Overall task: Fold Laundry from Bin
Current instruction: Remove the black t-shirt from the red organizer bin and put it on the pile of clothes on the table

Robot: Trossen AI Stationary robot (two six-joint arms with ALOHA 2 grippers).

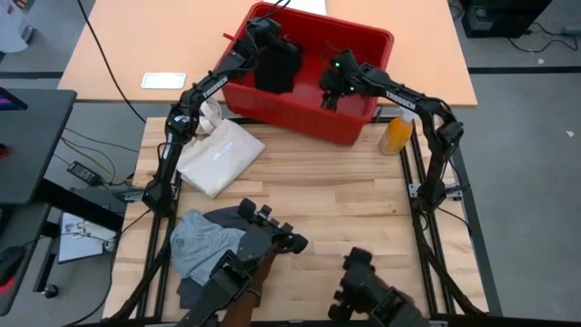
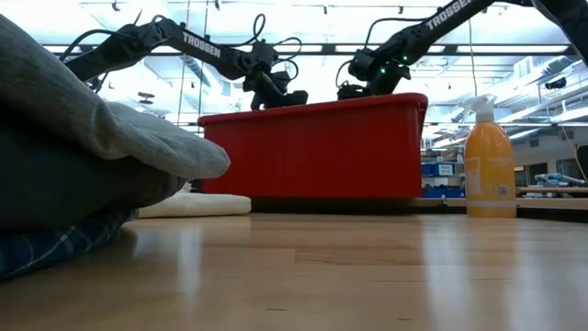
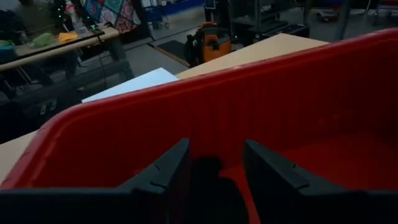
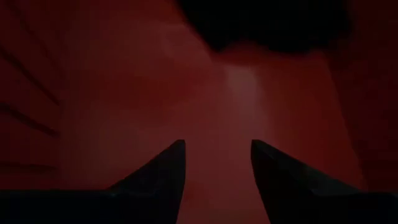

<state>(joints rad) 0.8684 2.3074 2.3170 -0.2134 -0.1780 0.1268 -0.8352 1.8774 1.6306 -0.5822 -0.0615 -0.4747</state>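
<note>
The red bin (image 1: 309,95) is sitting at the far edge of the wooden table (image 1: 336,200), and both arms are reaching into it. A black garment (image 1: 277,65) is hanging from the left gripper (image 1: 269,41) above the bin's left half; in the left wrist view the fingers (image 3: 163,177) are standing partly apart with dark cloth (image 3: 208,186) between them, so they seem to be pinching it. The right gripper (image 1: 334,91) is dipping into the bin's right half, its fingers (image 4: 163,167) partly spread over bare red floor and gripping nothing visible.

On the table, a cream tote bag (image 1: 221,156) is lying just left of the bin, an orange spray bottle (image 1: 396,133) is standing by its right corner, and grey and plaid garments (image 1: 213,243) are lying in a heap at the near left.

The low view is showing the heap (image 2: 83,165) close up and a workshop behind, while hiding the bin's inside.
</note>
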